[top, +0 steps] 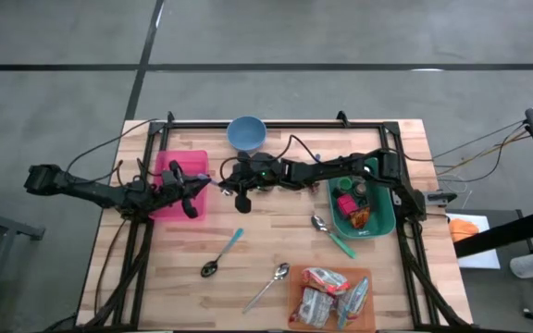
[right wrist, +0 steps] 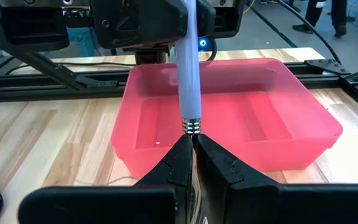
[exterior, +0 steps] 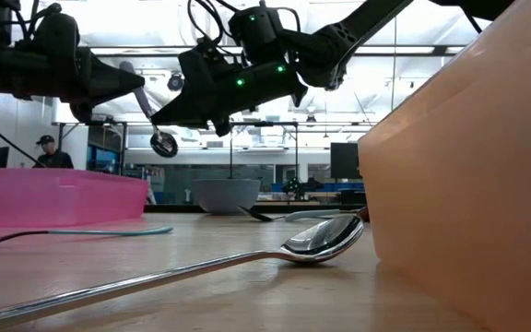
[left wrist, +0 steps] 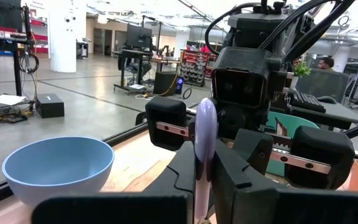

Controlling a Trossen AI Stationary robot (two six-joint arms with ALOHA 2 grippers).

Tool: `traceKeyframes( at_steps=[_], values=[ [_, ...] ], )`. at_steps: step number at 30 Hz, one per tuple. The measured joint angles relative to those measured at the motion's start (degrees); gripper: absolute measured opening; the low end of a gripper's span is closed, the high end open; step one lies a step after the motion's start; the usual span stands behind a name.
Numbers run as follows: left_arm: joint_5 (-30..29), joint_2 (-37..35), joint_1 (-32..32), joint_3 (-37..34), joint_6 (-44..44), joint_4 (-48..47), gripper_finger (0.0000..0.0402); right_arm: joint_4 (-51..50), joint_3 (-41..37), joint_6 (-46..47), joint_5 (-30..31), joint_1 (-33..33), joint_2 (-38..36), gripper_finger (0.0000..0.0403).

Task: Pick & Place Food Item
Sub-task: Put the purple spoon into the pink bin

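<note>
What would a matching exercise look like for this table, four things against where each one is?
Things:
1 blue bowl
2 pink tray
3 orange tray
4 lilac-handled spoon

Places:
A gripped by both left gripper and right gripper
B holds food packets
C by the rail, between the arms
D under the left gripper

Pairs: 1-C, 2-D, 3-B, 4-A

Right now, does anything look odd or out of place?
Yes: both grippers are shut on one spoon, held in the air by the pink tray. The left gripper has its lilac handle, the right gripper its metal neck. That is odd for a food task: neither holds food.
</note>
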Motion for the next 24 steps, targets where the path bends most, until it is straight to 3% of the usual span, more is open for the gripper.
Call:
traceKeyframes(
  at_steps=[24],
  values=[
    [0.0,0.0,0.0,0.0,0.2,0.0,0.0014,0.1,-0.1,-0.6,0.2,0.0,0.0,0.0015]
  ],
)
